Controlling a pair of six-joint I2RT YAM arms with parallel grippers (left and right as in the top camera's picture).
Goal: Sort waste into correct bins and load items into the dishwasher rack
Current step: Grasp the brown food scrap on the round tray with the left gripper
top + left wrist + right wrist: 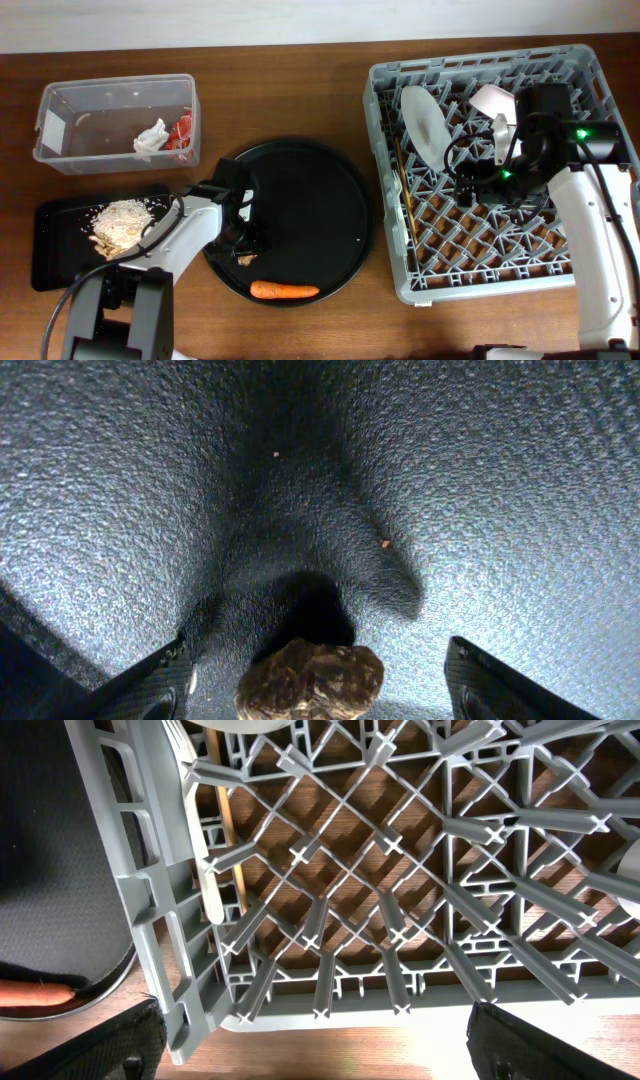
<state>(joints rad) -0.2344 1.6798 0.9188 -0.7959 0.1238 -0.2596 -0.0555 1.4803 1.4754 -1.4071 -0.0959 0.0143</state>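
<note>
On the round black tray we hold our left hand spread, one finger at each side of the small brown lump, both apart from it. The orange carrot lies near the tray's edge. Our right hand hangs wide apart above the dishwasher rack.

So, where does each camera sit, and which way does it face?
Overhead: fixed above the table, facing straight down on the dishwasher rack, the round black tray and both arms.
Left wrist: low over the round black tray, facing down; its fingers flank the brown lump.
Right wrist: over the rack corner nearest that tray, facing down through the lattice; its fingers show in the bottom corners.
Shared: the carrot shows in overhead and right wrist; the lump in overhead and left wrist.
</note>
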